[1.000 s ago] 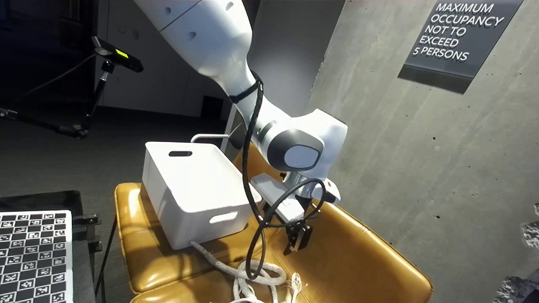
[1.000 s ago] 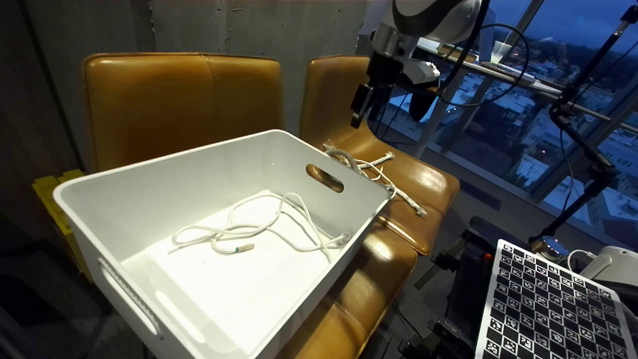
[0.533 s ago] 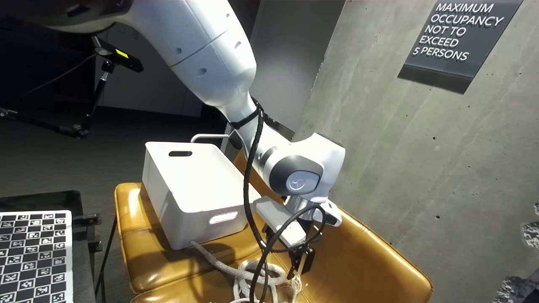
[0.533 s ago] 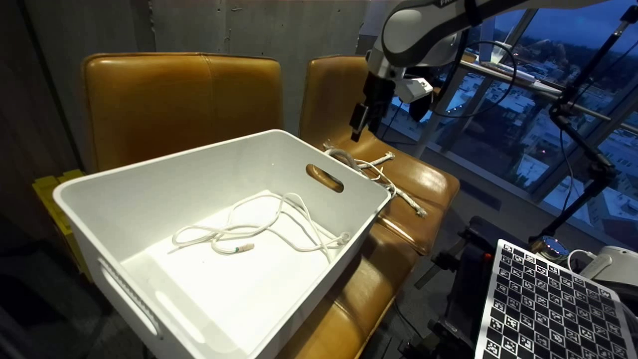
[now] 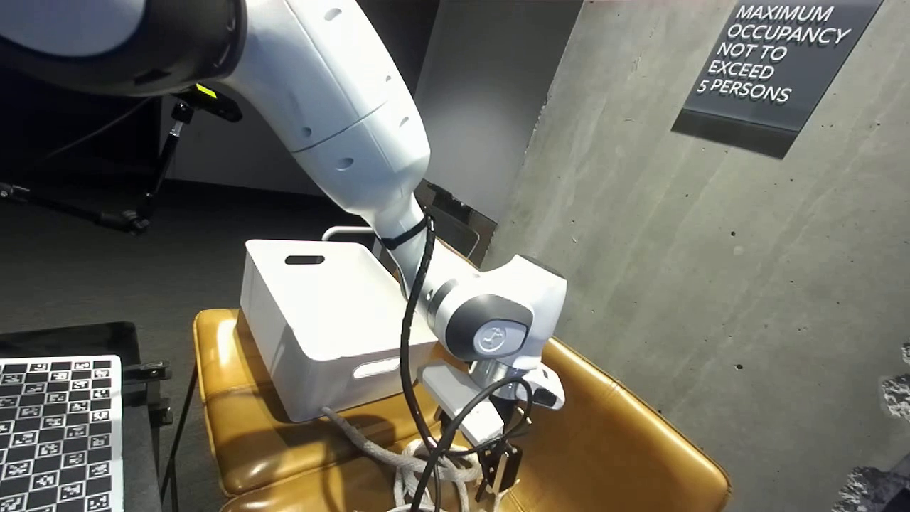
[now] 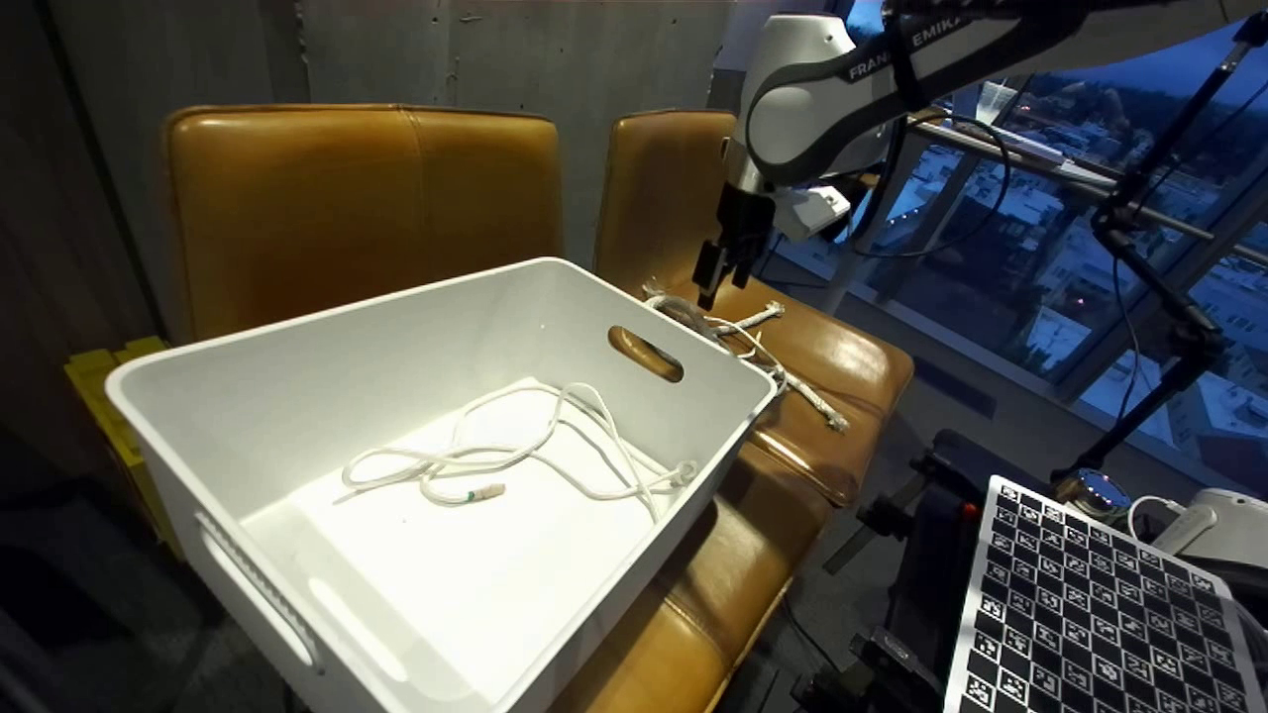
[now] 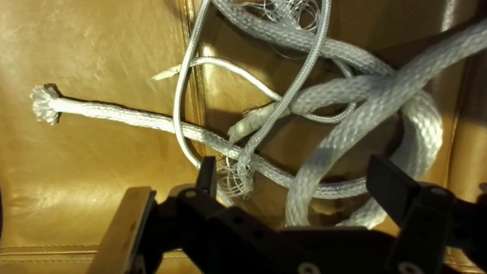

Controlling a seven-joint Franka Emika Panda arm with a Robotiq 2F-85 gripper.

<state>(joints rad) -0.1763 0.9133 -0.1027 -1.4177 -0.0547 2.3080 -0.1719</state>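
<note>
My gripper [image 7: 291,161] is open and holds nothing, its two fingers wide apart. It also shows in both exterior views [image 5: 495,483] [image 6: 723,287], pointing down over the tan seat. In the wrist view a thick white braided rope [image 7: 376,106] lies in loops, one strand passing between the fingers. A thinner white cord [image 7: 300,78] lies over it, and a tuft of loose threads [image 7: 236,180] is near the left finger. A rope end with a frayed tip [image 7: 43,104] reaches left. In an exterior view, the rope [image 5: 370,448] runs to the box. I cannot tell whether the fingers touch rope.
A white box [image 5: 270,341] stands beside the ropes; in an exterior view its wall [image 6: 396,327] surrounds a white cord with a small tip [image 6: 487,492]. Tan chair backs [image 6: 367,208] stand behind. A checkered board [image 5: 60,434] is near. A black cable [image 5: 407,334] hangs from the arm.
The arm and gripper have moved down from above the seat to just over the ropes. The box and ropes have not visibly moved.
</note>
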